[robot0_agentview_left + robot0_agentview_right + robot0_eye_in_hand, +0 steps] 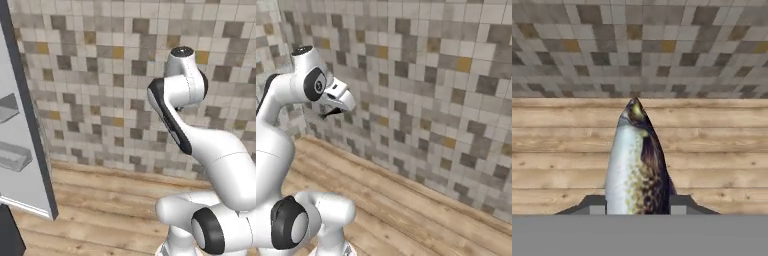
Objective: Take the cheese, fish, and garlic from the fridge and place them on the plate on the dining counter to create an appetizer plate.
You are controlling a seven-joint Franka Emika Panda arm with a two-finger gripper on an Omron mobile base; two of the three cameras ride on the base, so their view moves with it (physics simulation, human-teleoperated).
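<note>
The floor (pixel 712 150) is made of light wood planks. It lies below and ahead of the end effector (pixel 637 205). Past the floor stands a wall (pixel 662 50) covered in little square tiles. The tiles are grey, brown and cream, with a few yellow ones. A wood strip runs along the bottom of the wall, where the wall meets the floor.

The end effector is clenched on one fish (pixel 637 165). The fish sits between the two dark finger tips (pixel 592 205), one on each side of it. The fish points straight out ahead of the end effector, head first, toward the wall. It has a pale silver side and a dark, spotty brown side. Its head is dark with a bit of yellow.

In the left base view, the open fridge (pixel 30 150) door stands well off to the left of the arm. It is grey with a dark edge. Two clear bins (pixel 15 155) hang on its inside, one above the other.

Nothing stands between the end effector and the wall.

In the right base view, the white arm bends up high, with the tiled wall close in front of it.
</note>
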